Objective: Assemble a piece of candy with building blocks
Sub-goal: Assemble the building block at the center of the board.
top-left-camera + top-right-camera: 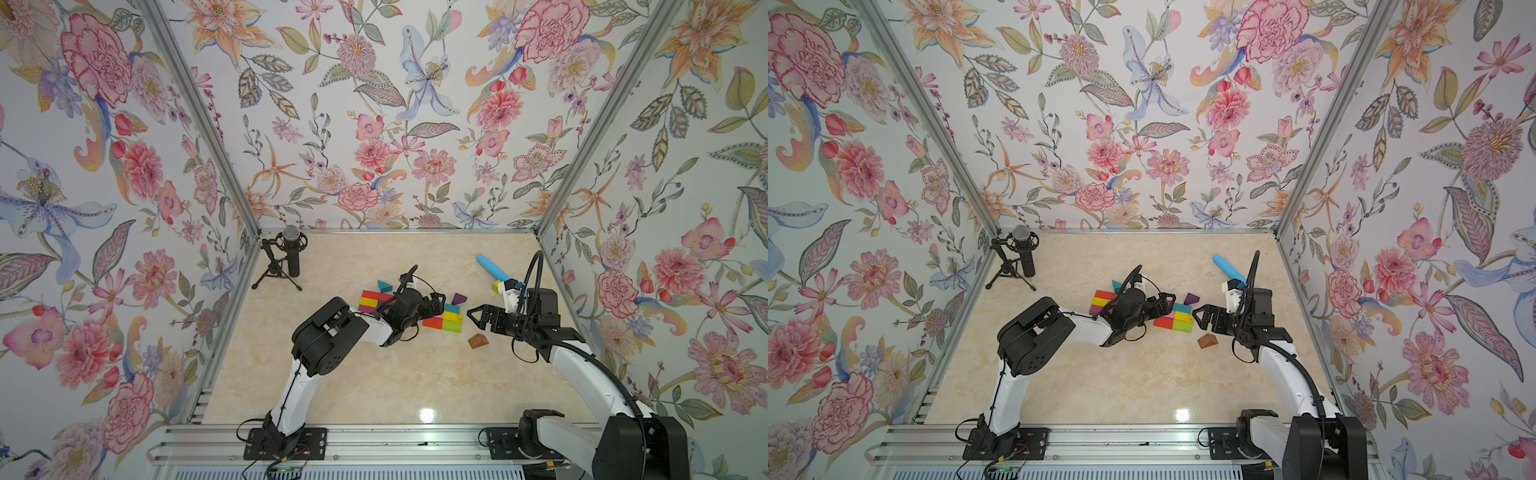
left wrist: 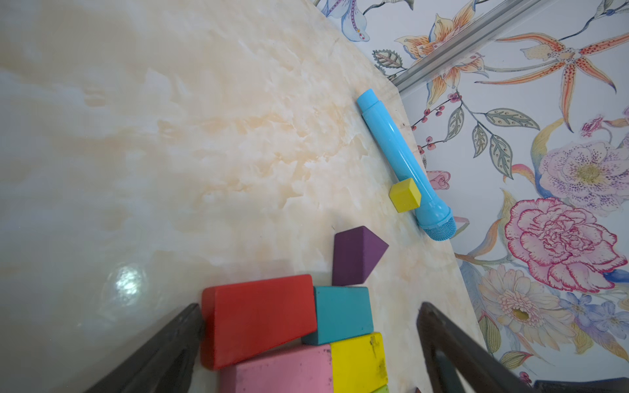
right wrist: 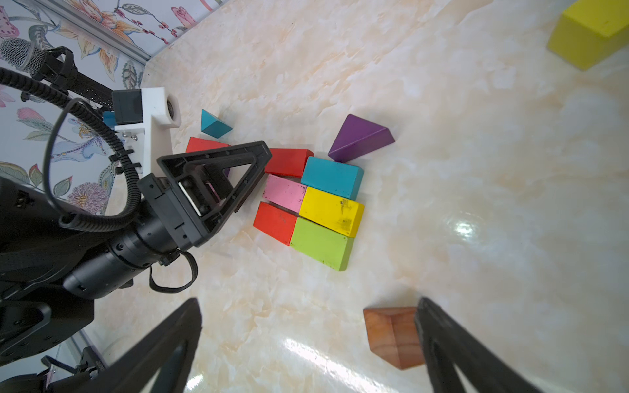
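a: left gripper (image 1: 439, 305), clamped on anything?

b: nope. spread wide, holding nothing, hanging low over the block cluster (image 3: 311, 207). red brick (image 2: 258, 320) between the fingers, pressed right up against one finger (image 2: 160, 347), well clear of the other. touching it on the far-finger side: teal brick (image 2: 342, 314), pink brick (image 2: 282, 369) and yellow brick (image 2: 357, 362), all packed edge to edge. purple wedge (image 2: 357, 255) just past the fingertips, next to the teal one.

a: and the right gripper (image 1: 473, 319)?

b: same deal, wide open and empty. brown wedge (image 3: 388, 335) just beside one finger (image 3: 429, 316), partly hidden behind it in the right wrist view, so can't tell about contact. straight out ahead of the tips: lime green brick (image 3: 321, 243) and orange-red brick (image 3: 275, 223), nearest edge of that same cluster.

a: anything else lying around?

b: back under the left wrist, a second bunch of bricks (image 1: 371, 301) in red, yellow and magenta, plus a teal wedge (image 1: 384, 286) beside them. behind the right gripper, a small yellow block (image 2: 405, 194) right up against a light-blue toy microphone (image 2: 398, 160). studio mic (image 1: 291, 249) on its tripod well off past the left arm.
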You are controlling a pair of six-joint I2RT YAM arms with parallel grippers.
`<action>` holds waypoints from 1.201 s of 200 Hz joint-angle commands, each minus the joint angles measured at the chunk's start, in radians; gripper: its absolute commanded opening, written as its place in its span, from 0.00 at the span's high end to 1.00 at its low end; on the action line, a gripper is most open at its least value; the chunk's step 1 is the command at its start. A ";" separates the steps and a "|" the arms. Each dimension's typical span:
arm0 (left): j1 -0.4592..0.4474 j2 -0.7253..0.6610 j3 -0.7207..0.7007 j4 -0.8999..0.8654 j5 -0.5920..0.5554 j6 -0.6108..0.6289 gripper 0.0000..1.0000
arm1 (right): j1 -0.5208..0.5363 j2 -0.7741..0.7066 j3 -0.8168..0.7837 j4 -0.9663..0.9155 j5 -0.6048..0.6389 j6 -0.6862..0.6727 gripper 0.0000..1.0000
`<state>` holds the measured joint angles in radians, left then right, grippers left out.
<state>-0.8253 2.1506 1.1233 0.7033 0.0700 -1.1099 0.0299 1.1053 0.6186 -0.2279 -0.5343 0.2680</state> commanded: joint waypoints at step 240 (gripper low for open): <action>0.016 -0.034 0.184 -0.302 0.003 0.245 0.01 | -0.007 -0.021 -0.010 -0.023 -0.004 -0.009 0.00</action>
<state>-0.8265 2.1567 1.2076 0.5762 0.0925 -0.9951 0.0299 1.1053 0.6121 -0.2317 -0.5339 0.2657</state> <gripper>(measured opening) 0.986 0.997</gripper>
